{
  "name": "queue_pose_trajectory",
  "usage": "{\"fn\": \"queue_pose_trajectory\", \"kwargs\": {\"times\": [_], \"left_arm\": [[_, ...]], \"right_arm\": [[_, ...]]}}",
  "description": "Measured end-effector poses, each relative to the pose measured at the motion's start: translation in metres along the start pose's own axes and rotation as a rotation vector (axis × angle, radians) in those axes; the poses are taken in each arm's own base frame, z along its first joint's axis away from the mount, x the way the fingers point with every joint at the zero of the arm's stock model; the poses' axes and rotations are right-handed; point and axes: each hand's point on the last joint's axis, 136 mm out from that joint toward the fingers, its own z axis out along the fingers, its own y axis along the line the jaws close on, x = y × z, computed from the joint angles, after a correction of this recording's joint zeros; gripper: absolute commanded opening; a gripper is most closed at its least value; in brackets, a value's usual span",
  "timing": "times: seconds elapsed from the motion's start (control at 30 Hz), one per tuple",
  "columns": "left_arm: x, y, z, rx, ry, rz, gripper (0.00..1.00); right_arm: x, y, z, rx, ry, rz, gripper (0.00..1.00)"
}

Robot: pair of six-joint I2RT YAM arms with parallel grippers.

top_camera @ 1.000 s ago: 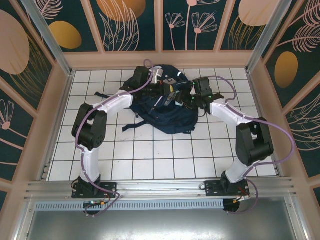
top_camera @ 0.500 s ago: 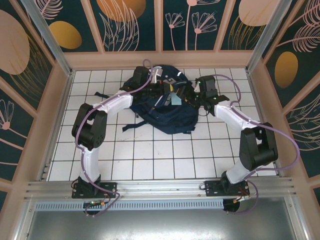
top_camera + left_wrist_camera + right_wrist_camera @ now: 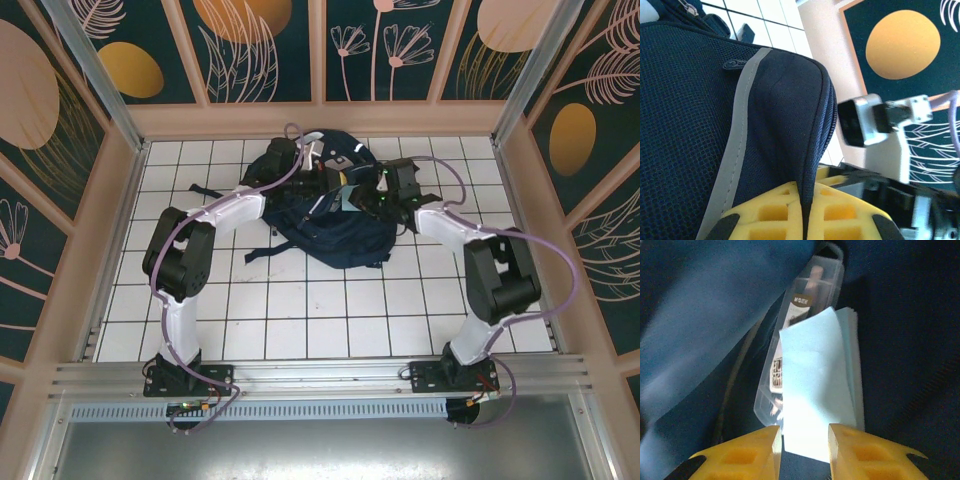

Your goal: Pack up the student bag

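Observation:
The student bag, a navy backpack, lies at the back middle of the tiled table. My left gripper is shut on the fabric edge beside the bag's zipper, holding the opening up. My right gripper reaches into the bag from the right with its jaws partly apart. Its fingertips frame the near end of a pale blue note pad, which looks wider than the gap and lies beyond it. Whether they touch the pad is unclear. A clear plastic pen case lies beside the pad inside the bag.
The bag's dark straps trail onto the white tiles toward the left arm. The enclosure's wooden back wall stands just behind the bag. Open tiles stretch between the bag and the arm bases.
My right gripper has moved left, up to the note pad in the bag's opening, and its jaws have narrowed. The left gripper has kept its hold on the bag's edge.

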Motion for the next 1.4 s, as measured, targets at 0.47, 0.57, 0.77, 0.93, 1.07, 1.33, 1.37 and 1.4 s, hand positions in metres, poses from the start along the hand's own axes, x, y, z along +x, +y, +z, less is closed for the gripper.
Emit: {"fn": "queue_pose_trajectory", "kwargs": {"times": [0.47,0.57,0.77,0.93,1.07,1.33,1.37,1.4], "left_arm": [[-0.012,-0.010,-0.007,0.007,-0.047,0.001,0.00],[-0.007,-0.013,-0.004,0.006,-0.029,0.000,0.02],[-0.005,-0.024,0.003,0.032,-0.021,0.007,0.65],[-0.020,-0.054,0.000,0.125,-0.058,0.065,0.99],[-0.025,-0.055,-0.011,0.097,-0.091,0.103,0.99],[-0.067,0.003,-0.089,-0.247,-0.320,0.211,0.99],[-0.073,0.016,-0.098,-0.297,-0.346,0.218,0.99],[-0.078,0.031,-0.106,-0.349,-0.369,0.222,0.99]], "right_arm": [[-0.002,0.035,0.030,-0.111,0.055,-0.025,0.39],[0.010,0.028,0.005,-0.070,0.052,-0.059,0.44],[0.013,0.059,-0.077,-0.083,-0.074,-0.134,0.55],[0.033,0.070,-0.080,-0.047,-0.083,-0.156,0.57],[0.069,0.069,-0.062,0.012,-0.012,-0.149,0.57],[0.104,0.070,-0.026,0.032,0.059,-0.073,0.56],[0.108,0.069,-0.019,0.035,0.067,-0.062,0.57],[0.111,0.067,-0.013,0.041,0.076,-0.056,0.57]]}}
